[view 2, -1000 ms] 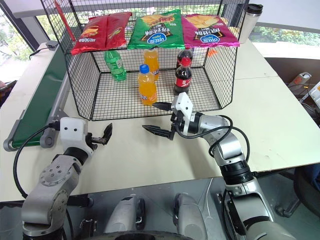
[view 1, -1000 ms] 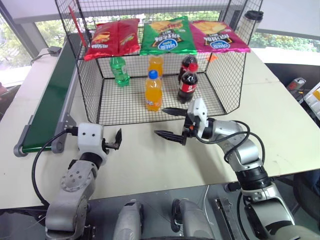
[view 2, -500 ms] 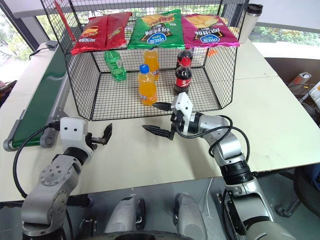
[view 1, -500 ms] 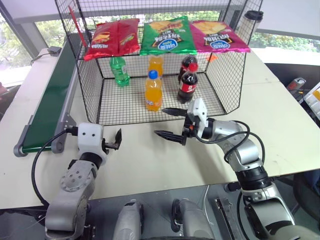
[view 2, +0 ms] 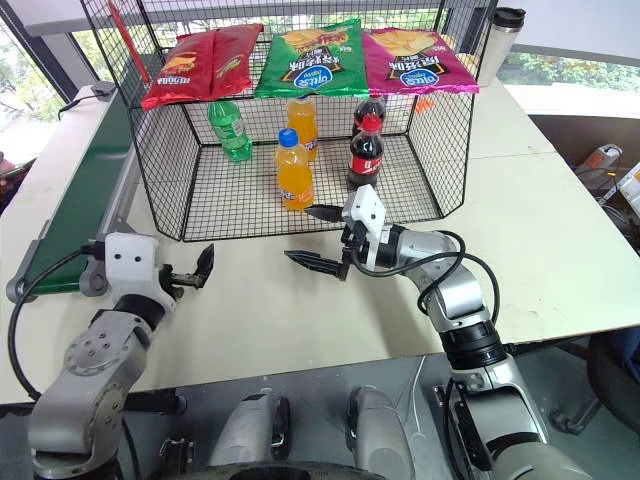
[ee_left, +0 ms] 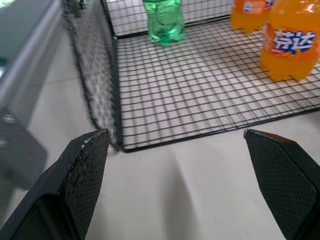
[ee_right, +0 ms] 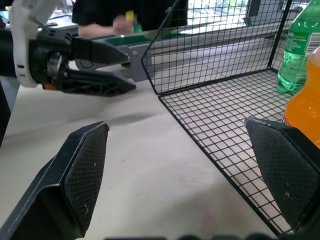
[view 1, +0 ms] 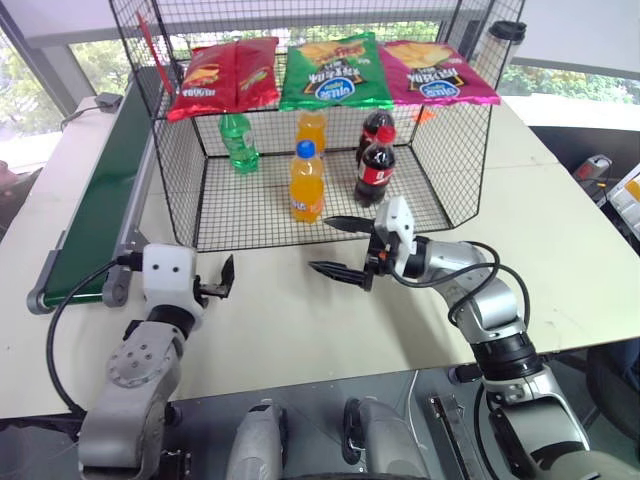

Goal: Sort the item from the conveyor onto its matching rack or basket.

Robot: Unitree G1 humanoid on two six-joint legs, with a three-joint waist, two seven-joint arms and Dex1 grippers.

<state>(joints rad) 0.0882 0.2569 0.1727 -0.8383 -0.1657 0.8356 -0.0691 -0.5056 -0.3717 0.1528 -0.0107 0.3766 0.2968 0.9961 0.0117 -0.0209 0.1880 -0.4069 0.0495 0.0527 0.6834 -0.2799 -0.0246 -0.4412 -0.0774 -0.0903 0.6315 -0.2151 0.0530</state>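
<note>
**Waiting stage, before the pick.** The item [ee_right: 129, 18] appears as a small, blurred yellow-capped green shape in a person's hand [ee_right: 107, 28], over the conveyor [view 1: 100, 200] at a stretch far from the robot. Whether it already rests on the belt cannot be told.

The left gripper [view 1: 224, 280] hovers just beside the conveyor's near roller end, its fingers spread wide with nothing between them. The right gripper [view 1: 320, 243] is well apart from the conveyor, on the far side of the left one. It is likewise spread and empty.

The wire cage [view 1: 175, 170] stands alongside the conveyor, with its open front toward the robot. A green-capped bottle [view 1: 238, 140] stands in the corner of the cage nearest the belt.

Recommended technique:
- Let the bottle ride down to the near end.
- Approach with the left gripper level across the rail.
- Close on the bottle's body below the cap and keep it upright.
- Lift it clear of the rail.
- Swing it round the cage's corner post rather than across it.
</note>
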